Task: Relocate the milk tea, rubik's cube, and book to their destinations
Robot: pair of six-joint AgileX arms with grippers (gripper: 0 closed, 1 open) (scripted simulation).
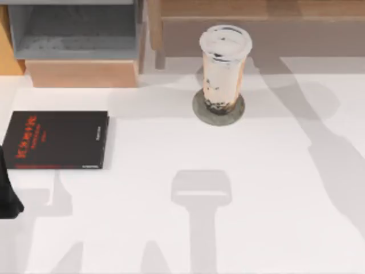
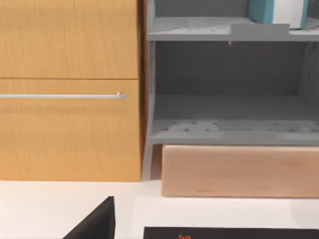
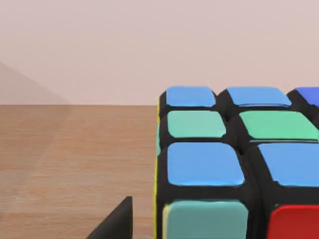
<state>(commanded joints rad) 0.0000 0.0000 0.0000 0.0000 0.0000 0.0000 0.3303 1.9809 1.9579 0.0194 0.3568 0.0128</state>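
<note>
A: While the milk tea [image 1: 224,68] is standing upright on a dark round coaster [image 1: 201,108] toward the back of the white bench [image 1: 274,200], nothing is touching it. Logging that?

B: Yes. Black book with red lettering [image 1: 56,140] is lying flat at the bench's left side, well apart from the cup.

A: Left arm?

B: Dark piece of it is poking in at the top view's left edge, just below the black book. Left end effector [image 2: 94,224] is showing as one dark finger tip in its wrist view; open or closed, can't tell.

A: Box?

B: Light teal and white box is standing on the upper grey shelf [image 2: 199,29] of the open compartment, next to the orange wood cabinet door [image 2: 70,89] with a silver handle [image 2: 62,96].

A: Cube?

B: Rubik's cube [image 3: 234,164] is sitting on a brown wooden surface [image 3: 75,159], right in front of the right wrist camera. Right end effector [image 3: 117,221] is showing one dark finger tip just beside the cube; state, can't tell.
</note>
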